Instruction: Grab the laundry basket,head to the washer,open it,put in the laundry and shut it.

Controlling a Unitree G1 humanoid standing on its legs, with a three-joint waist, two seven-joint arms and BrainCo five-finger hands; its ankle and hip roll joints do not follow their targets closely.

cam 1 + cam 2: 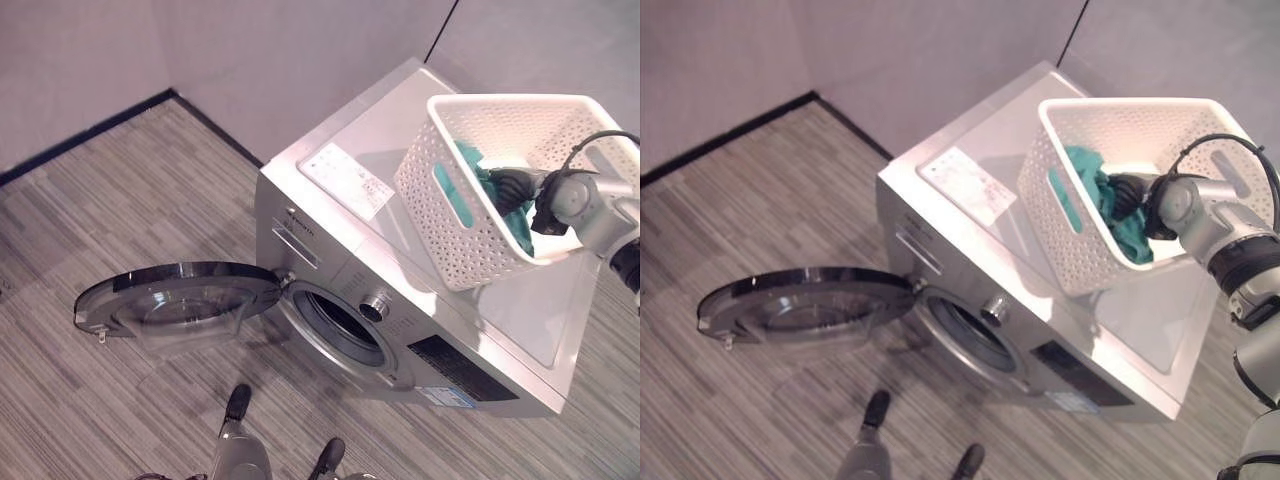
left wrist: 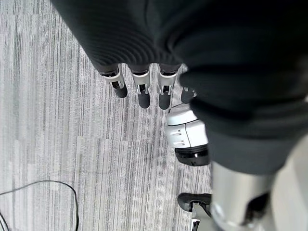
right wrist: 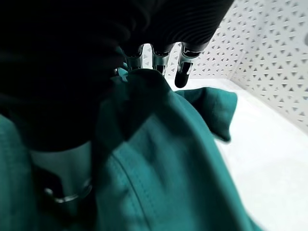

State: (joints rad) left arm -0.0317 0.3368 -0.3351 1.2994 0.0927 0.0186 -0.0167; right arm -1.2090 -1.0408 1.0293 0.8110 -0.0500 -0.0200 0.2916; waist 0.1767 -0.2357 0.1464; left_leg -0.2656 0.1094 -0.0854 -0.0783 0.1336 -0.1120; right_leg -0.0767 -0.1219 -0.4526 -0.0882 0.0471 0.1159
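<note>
fingers [image 3: 183,72] of the right hand [image 1: 1132,195] down inside the laundry basket [image 1: 1060,235], spread open in the teal laundry [image 3: 168,173] and not gripping it, as seen in the right wrist view. bunched in a heap against the basket's near wall, part of the cloth lifted toward the hand, a further flap lying on the white perforated floor of the basket. white basket with latticed sides and a teal slot handle, tilted, sitting on top of the washer [image 1: 320,240], toward its right rear corner. silver washer standing at an angle in the corner of the room, a white label sheet [image 1: 346,180] lying flat on its lid just beside the basket. control knob [image 1: 375,305] on the front panel, dark display strip to the right of it. round drum opening [image 1: 340,325] exposed below the knob, washer door [image 1: 180,300] swung fully open to the left, its glass bowl facing up, hinged at the drum's left edge. grey striped floor [image 1: 130,200] all around, dark skirting along pale walls behind. left hand [image 2: 144,89] hanging low over the floor well apart from the washer, fingers straight and relaxed, holding nothing.
</note>
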